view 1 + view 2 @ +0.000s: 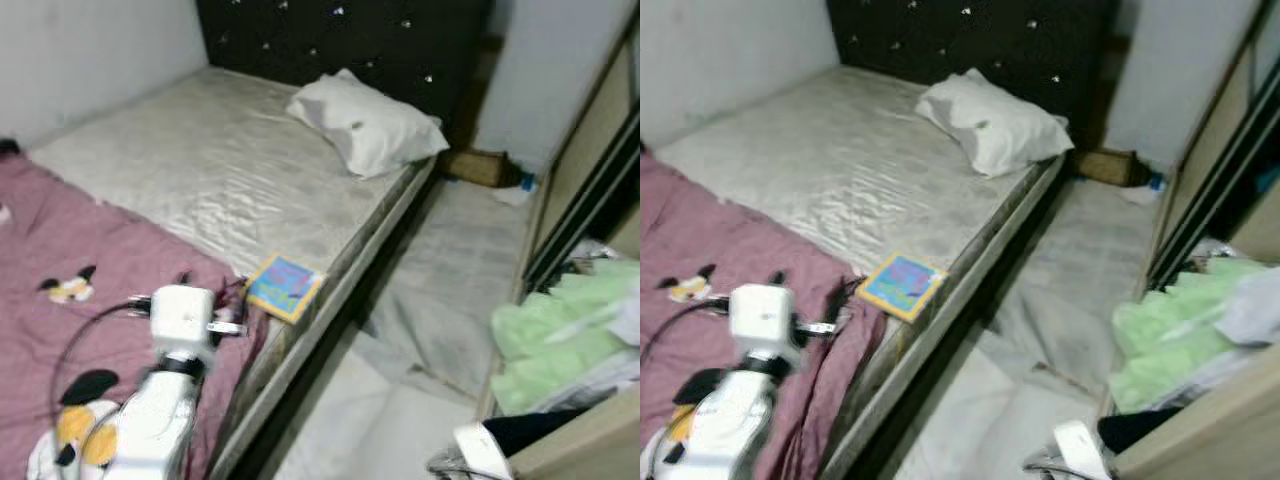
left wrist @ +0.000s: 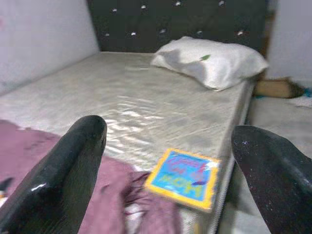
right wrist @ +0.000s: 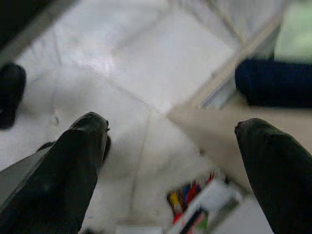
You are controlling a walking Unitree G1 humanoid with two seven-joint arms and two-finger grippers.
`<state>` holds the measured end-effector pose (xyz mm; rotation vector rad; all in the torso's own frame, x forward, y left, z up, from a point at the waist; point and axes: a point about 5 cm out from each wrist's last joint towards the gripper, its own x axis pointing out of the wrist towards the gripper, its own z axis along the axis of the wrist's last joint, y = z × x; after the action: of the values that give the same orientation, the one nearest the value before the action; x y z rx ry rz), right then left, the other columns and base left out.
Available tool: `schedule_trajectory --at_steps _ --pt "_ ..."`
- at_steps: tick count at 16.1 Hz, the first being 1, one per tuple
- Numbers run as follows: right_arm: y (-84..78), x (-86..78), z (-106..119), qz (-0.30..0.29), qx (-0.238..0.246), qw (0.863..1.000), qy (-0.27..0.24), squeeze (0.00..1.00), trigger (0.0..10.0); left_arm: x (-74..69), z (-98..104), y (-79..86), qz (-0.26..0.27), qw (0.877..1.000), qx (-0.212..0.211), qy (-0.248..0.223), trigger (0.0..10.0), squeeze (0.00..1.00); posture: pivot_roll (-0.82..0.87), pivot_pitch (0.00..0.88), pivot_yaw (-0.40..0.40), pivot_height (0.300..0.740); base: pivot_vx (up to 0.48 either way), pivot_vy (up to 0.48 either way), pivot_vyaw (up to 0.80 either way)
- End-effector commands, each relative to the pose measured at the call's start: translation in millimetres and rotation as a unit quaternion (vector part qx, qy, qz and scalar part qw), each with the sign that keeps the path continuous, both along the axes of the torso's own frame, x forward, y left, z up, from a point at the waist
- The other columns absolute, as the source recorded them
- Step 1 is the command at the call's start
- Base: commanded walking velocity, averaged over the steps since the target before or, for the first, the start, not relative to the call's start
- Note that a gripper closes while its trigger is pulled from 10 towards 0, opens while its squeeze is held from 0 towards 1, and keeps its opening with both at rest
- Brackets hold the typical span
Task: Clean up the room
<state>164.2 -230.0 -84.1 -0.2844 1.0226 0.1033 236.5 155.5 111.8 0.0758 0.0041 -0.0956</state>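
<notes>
While the book (image 1: 284,287) lies untouched on the bed (image 1: 230,170), both the left end effector (image 2: 170,185) and the right end effector (image 3: 170,170) gape empty; tidying looks barely begun.

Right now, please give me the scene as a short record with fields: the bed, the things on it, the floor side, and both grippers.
bed: bare mattress, dark headboard
pillow: white pillow at the head end
blanket: purple blanket on the near part
book: colourful book flat at the mattress edge, beside the blanket
floor side: green cloth pile by the wardrobe
left gripper: left gripper open, aimed toward the book
right gripper: right gripper open, over the floor
</notes>
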Motion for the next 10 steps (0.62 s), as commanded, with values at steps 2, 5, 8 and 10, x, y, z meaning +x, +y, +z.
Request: schedule_trajectory --at_steps 2,5,8,10 --pt "0.8 -6.2 -2.2 0.011 0.001 1.000 0.000 0.00 10.0 -0.8 2.1 -5.2 -0.003 1.000 -0.005 -0.003 10.0 0.00 0.04 0.046 0.008 0.740 0.000 0.000 0.80" --pt "1.5 1.3 1.4 0.013 -0.001 1.000 -0.021 0.00 10.0 -0.3 1.3 -4.7 0.002 1.000 -0.002 -0.002 10.0 0.00 0.04 0.032 0.006 0.740 0.000 0.000 0.80" --pt "-4.2 21.2 13.6 -0.011 -0.008 0.997 -0.081 0.00 10.0 2.7 1.0 -2.4 0.015 1.000 -0.001 -0.005 10.0 0.00 0.04 0.005 0.010 0.740 0.000 0.000 0.79" --pt "-5.7 54.6 34.1 -0.041 0.004 0.987 -0.152 0.00 10.0 2.4 -0.2 1.1 0.039 0.999 0.003 -0.007 10.0 0.00 0.03 0.000 0.019 0.740 0.000 0.000 0.79"
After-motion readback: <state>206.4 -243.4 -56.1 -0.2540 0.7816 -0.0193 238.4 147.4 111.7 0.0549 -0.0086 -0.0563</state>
